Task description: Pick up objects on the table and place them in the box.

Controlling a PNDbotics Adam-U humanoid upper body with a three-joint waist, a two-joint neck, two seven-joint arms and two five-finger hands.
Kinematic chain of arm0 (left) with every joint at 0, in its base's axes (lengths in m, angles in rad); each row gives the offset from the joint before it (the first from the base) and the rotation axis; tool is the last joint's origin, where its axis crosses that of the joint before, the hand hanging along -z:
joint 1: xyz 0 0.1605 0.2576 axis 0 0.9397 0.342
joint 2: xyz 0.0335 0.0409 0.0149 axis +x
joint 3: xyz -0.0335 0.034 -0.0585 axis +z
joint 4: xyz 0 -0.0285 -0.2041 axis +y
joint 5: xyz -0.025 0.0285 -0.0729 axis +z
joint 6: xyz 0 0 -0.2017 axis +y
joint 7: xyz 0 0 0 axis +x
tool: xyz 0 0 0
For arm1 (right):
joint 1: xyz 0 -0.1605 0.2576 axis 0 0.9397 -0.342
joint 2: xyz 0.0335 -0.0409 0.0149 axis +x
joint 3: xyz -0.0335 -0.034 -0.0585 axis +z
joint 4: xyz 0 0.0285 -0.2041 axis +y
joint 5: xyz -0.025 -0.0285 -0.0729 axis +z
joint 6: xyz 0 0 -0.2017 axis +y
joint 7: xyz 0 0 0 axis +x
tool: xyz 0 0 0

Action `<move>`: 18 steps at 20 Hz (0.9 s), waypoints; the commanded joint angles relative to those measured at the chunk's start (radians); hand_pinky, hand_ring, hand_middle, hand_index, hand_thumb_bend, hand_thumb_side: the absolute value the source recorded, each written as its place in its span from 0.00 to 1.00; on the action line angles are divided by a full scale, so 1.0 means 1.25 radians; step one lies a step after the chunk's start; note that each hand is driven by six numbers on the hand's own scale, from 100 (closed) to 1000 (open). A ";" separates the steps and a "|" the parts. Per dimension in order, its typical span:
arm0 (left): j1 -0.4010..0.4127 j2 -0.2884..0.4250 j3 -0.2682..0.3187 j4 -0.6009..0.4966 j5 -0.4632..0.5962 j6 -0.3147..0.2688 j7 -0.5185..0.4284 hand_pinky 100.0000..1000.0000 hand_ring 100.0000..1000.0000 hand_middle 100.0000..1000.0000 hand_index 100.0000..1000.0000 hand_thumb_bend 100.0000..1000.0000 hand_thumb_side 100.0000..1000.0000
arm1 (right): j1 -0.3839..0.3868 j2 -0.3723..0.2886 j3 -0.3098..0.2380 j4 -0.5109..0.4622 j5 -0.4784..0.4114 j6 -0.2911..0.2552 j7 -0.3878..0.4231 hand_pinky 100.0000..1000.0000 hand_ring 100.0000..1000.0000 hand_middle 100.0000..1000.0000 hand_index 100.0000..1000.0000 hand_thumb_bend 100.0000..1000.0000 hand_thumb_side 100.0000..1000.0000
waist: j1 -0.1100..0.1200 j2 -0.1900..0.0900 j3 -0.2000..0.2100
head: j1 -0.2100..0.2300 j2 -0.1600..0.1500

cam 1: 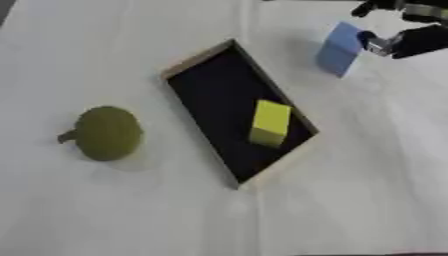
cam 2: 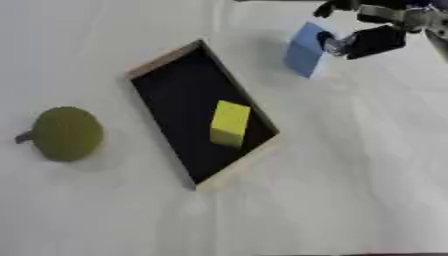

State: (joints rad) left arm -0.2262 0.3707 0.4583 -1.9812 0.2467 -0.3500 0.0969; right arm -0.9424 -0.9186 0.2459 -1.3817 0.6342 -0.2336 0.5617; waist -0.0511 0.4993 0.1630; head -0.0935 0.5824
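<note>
So right now my right robot hand is touching the blue block at the worktop's far right, yellow block already boxed, next I grip it and swing it over the box.

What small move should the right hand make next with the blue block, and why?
Probably grip the blue block and carry it left and toward the robot until it is over the box, then let go. The right hand touches the block, which looks tilted, beyond the box's far right side. The yellow block already lies inside, with bare dark floor beyond it; the green round thing waits on the table.
</note>
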 commanded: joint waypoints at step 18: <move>-0.005 0.013 0.007 -0.015 0.012 0.015 -0.006 0.85 0.70 0.57 0.81 0.00 0.55 | 0.008 -0.013 0.013 -0.039 -0.027 0.168 -0.034 0.91 0.92 0.81 0.93 0.06 0.55 | -0.009 -0.024 -0.006 | 0.002 0.003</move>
State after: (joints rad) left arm -0.2275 0.3694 0.4585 -1.9812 0.2558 -0.3345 0.0902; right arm -0.9149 -0.9157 0.2710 -1.4248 0.6048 -0.0422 0.5270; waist -0.0648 0.4967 0.1558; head -0.0899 0.5896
